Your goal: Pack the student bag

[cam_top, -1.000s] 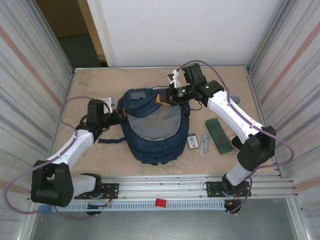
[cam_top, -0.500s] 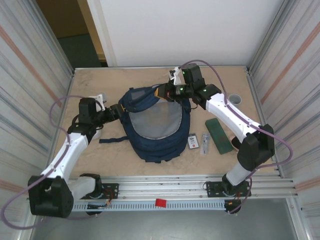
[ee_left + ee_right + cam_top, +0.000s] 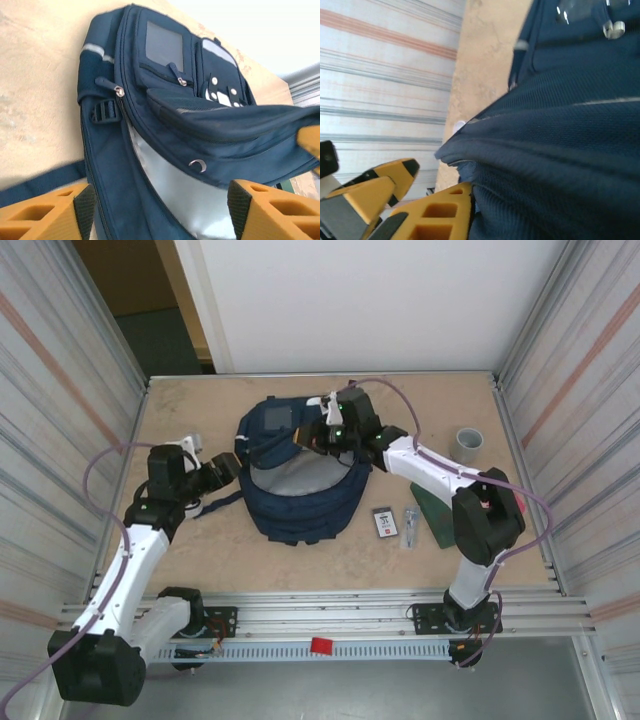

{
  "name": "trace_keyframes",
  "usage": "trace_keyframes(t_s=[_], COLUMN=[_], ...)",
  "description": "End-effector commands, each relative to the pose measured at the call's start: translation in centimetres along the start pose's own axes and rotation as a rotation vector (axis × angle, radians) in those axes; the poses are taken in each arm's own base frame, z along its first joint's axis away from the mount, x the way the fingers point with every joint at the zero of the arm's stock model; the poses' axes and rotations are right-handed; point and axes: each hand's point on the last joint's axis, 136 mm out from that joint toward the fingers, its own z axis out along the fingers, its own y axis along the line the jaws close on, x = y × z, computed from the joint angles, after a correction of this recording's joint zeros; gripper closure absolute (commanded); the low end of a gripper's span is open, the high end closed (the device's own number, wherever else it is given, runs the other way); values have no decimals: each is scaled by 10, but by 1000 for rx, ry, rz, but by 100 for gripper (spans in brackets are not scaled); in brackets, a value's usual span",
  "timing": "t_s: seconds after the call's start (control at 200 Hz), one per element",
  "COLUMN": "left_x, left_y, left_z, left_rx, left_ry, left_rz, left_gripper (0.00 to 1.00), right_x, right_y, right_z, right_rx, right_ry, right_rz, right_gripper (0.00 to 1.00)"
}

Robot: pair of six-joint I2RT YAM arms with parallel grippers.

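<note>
From above, we see the student bag (image 3: 300,490) lying mid-table (image 3: 200,540), its main compartment gaping to show pale lining. Our left gripper (image 3: 225,470) sits just beside its left edge, and the right gripper (image 3: 315,435) sits at its upper rim. A green case (image 3: 432,512) and a small card (image 3: 385,523) lie to the bag's right.

The left wrist view adds the bag's (image 3: 165,125) zip pulls and front pockets, with the left gripper (image 3: 161,200) spread wide and empty.

The right wrist view shows navy fabric (image 3: 560,150) against the right gripper (image 3: 439,176). Its fingers are close together, and we cannot tell whether they pinch cloth.
</note>
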Motion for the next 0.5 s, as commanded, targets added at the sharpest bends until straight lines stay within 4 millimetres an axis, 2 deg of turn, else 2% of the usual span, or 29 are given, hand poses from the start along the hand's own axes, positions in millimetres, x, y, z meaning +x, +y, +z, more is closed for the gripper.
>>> trace_keyframes(t_s=[0.0, 0.1, 0.155, 0.225, 0.296, 0.396, 0.496], left_x=[12, 19, 22, 24, 23, 17, 11], left_y=[6, 10, 11, 12, 9, 3, -4], left_z=[0, 2, 3, 4, 4, 4, 3], left_rx=[-7, -8, -7, -8, 6, 18, 35], left_ry=[23, 37, 40, 45, 47, 44, 43], left_rz=[-54, -65, -70, -71, -63, -46, -35], left_gripper=[28, 28, 29, 29, 29, 30, 30], right_x=[13, 37, 50, 62, 69, 71, 73], right_y=[-20, -41, -48, -47, -45, -40, -38], right_z=[10, 11, 10, 6, -7, -31, -63], right_rx=[62, 175, 229, 284, 348, 408, 465], right_ry=[-37, -6, 35, 73, 88, 93, 99], right_rz=[68, 113, 131, 118, 95, 62, 36], right_gripper=[77, 57, 51, 45, 38, 35, 33])
